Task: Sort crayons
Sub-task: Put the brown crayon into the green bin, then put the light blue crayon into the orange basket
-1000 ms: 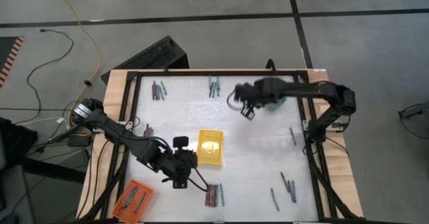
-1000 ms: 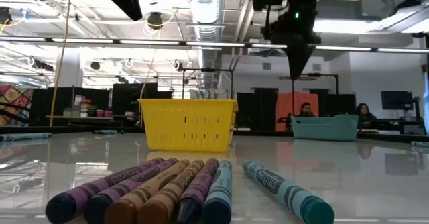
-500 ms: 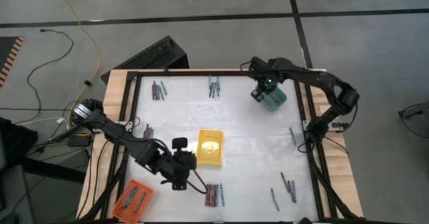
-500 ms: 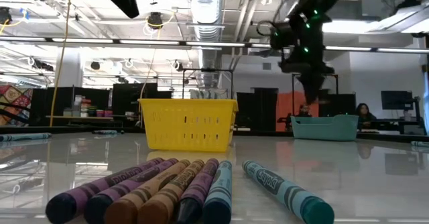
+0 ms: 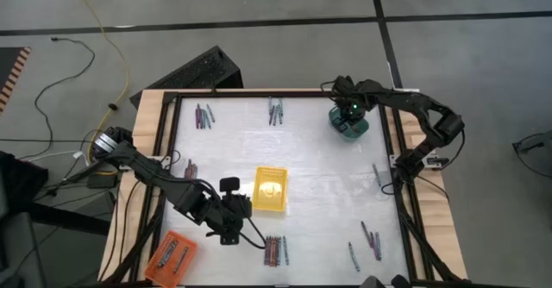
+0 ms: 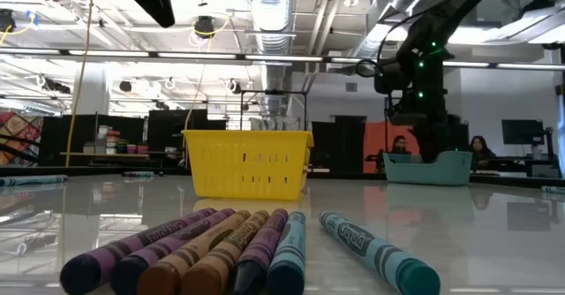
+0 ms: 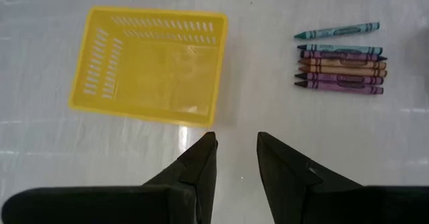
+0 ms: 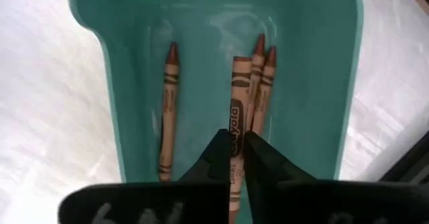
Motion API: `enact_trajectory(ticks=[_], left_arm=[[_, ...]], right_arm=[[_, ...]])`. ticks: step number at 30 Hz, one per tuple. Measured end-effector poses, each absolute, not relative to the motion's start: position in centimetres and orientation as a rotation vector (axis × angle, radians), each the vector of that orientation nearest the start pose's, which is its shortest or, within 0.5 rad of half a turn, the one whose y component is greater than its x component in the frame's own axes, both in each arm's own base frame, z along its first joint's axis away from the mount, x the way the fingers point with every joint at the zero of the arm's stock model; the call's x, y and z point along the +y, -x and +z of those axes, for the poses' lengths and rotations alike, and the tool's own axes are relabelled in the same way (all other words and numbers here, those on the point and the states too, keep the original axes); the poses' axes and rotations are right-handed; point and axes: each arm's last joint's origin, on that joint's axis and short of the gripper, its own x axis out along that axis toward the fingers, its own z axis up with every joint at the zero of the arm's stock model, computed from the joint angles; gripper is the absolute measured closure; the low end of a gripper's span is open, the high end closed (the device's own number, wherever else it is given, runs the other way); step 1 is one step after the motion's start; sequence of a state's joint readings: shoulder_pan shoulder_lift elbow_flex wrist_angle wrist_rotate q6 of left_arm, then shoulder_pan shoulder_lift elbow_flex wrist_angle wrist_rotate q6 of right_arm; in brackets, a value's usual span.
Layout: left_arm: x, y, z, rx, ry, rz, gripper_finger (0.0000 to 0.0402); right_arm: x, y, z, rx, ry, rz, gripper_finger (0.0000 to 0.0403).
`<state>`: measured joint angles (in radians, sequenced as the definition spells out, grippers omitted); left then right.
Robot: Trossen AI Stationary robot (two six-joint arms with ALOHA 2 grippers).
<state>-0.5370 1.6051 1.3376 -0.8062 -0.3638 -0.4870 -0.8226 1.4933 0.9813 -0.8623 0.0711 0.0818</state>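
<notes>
Brown crayon [image 8: 236, 127] between right gripper [image 8: 233, 145] jaws | narrowly parted, grip unclear | above teal tray [image 8: 322, 103]

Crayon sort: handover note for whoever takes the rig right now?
Right gripper: over the teal tray, closed on a brown crayon; other brown crayons lie inside.
Left gripper: open, empty, between the yellow basket and a crayon row.
Done: a few crayons in teal and orange tray.
Left: release this one; sort the loose groups; yellow basket empty.
</notes>
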Motion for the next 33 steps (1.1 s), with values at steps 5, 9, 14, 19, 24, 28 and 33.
enact_trajectory(ticks=[5,9,14,19,24,28,33], left_arm=[[-15.7,-28.7,27.7,0.966,-0.012,0.088,0.0303],[-15.5,-28.7,27.7,0.971,0.01,0.103,0.0303],[-15.4,-28.6,27.6,0.986,0.027,0.117,0.0303],[-15.3,-28.3,27.5,1.021,0.049,0.128,0.0303],[-15.3,-28.2,27.4,1.037,0.065,0.145,0.0303],[-15.3,-28.2,27.4,1.043,0.078,0.137,0.0303],[-15.3,-28.2,27.4,1.04,0.076,0.14,0.0303]], right_arm=[[-19.4,-17.8,20.5,1.272,-0.57,-0.8,0.0336],[-19.4,-17.8,20.5,1.271,-0.563,-0.797,0.0321],[-19.3,-17.7,21.3,1.229,-0.541,-0.805,0.0308],[-18.6,-17.5,22.8,1.165,-0.495,-0.8,0.0304],[-17.3,-17.1,24.7,1.102,-0.453,-0.786,0.0304],[-15.0,-17.1,26.1,1.074,-0.449,-0.758,0.0304],[-10.6,-17.1,27.5,1.075,-0.485,-0.686,0.0304]])
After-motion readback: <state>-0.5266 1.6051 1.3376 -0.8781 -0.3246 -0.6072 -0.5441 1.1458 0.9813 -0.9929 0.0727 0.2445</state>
